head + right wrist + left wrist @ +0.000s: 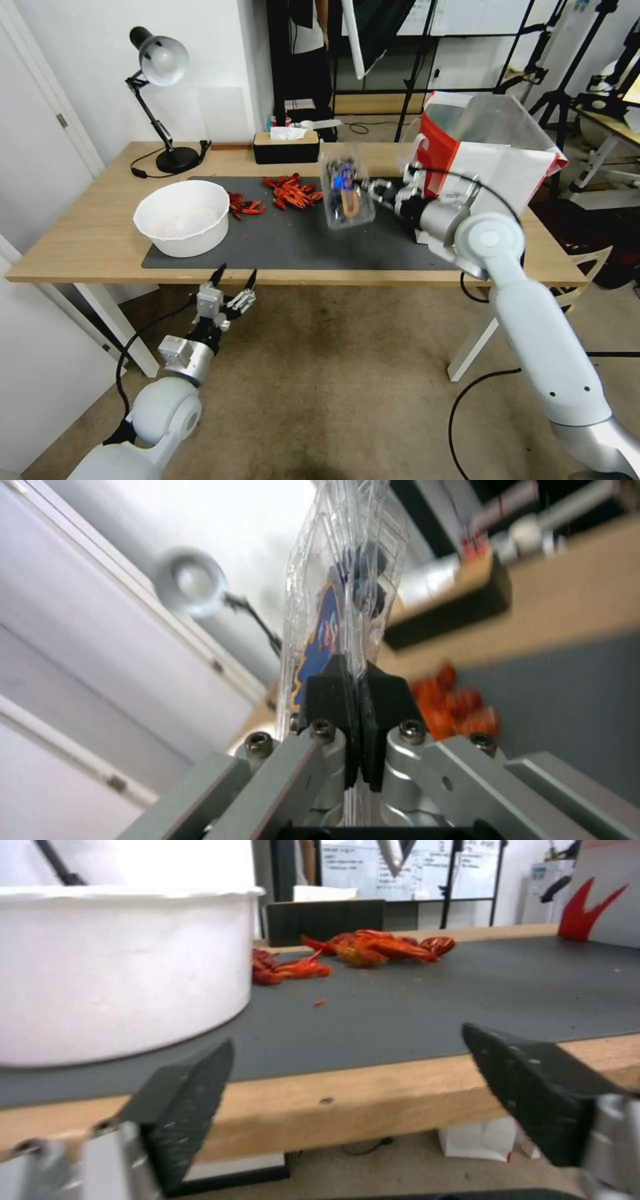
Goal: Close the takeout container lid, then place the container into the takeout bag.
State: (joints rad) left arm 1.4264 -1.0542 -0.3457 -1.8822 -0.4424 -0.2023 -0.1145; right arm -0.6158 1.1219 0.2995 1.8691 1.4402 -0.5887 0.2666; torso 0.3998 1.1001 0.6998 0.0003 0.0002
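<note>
My right gripper (369, 187) is shut on the rim of the takeout container (345, 187), a small clear clamshell with dark berries inside. It holds the box in the air on edge, above the grey mat (300, 243) and just left of the takeout bag (507, 163). In the right wrist view the fingers of the right gripper (357, 672) pinch the container (347, 570), and its lid (319, 630), with a blue and orange label, lies flat against the base. The white and red bag stands open at the table's right end. My left gripper (233, 277) hangs open just in front of the table's front edge.
A large white bowl (183, 217) sits on the mat's left end, close ahead of the left gripper (347, 1037). Red crayfish pieces (290, 190) lie mid-mat. A black tissue box (285, 147) and a desk lamp (163, 67) stand at the back.
</note>
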